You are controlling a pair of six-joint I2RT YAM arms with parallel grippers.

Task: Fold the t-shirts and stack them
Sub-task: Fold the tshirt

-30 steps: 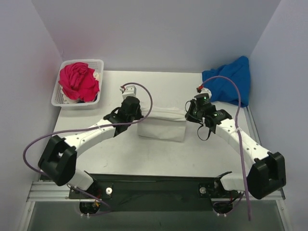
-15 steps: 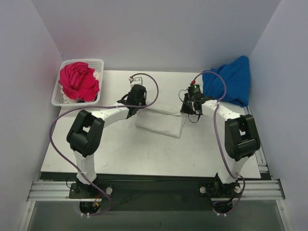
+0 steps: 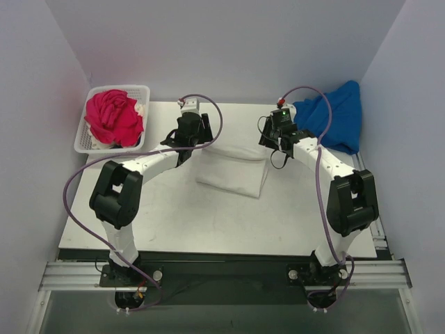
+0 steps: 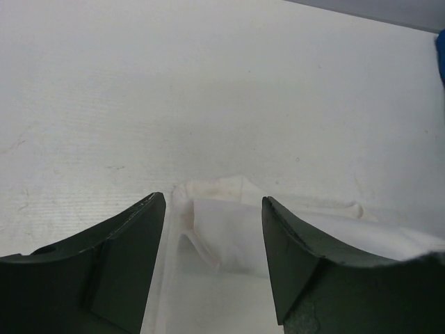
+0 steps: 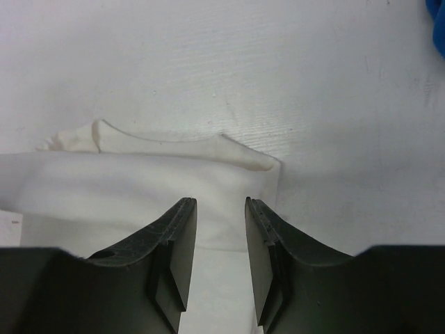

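Observation:
A white t-shirt (image 3: 233, 172) lies folded into a rectangle in the middle of the table. My left gripper (image 3: 189, 147) hovers over its far left corner, jaws wide open, with the white cloth (image 4: 229, 229) lying loose below and between the fingers (image 4: 128, 254). Over the far right corner my right gripper (image 3: 274, 147) stands open by a narrower gap, nothing pinched, and the shirt's edge (image 5: 139, 184) shows beneath it. A bright blue t-shirt (image 3: 335, 115) is heaped at the far right. A magenta-pink t-shirt (image 3: 112, 117) fills the basket.
The white lattice basket (image 3: 89, 144) stands at the table's far left corner, with a bit of white cloth beside the pink one. Purple cables loop over both arms. Side walls close in left and right. The arm bases sit at the near edge.
Both grippers have opened and let go of the white shirt. Both arms carried it away from the near edge and now hover over its far corners; the shirt lies flat.

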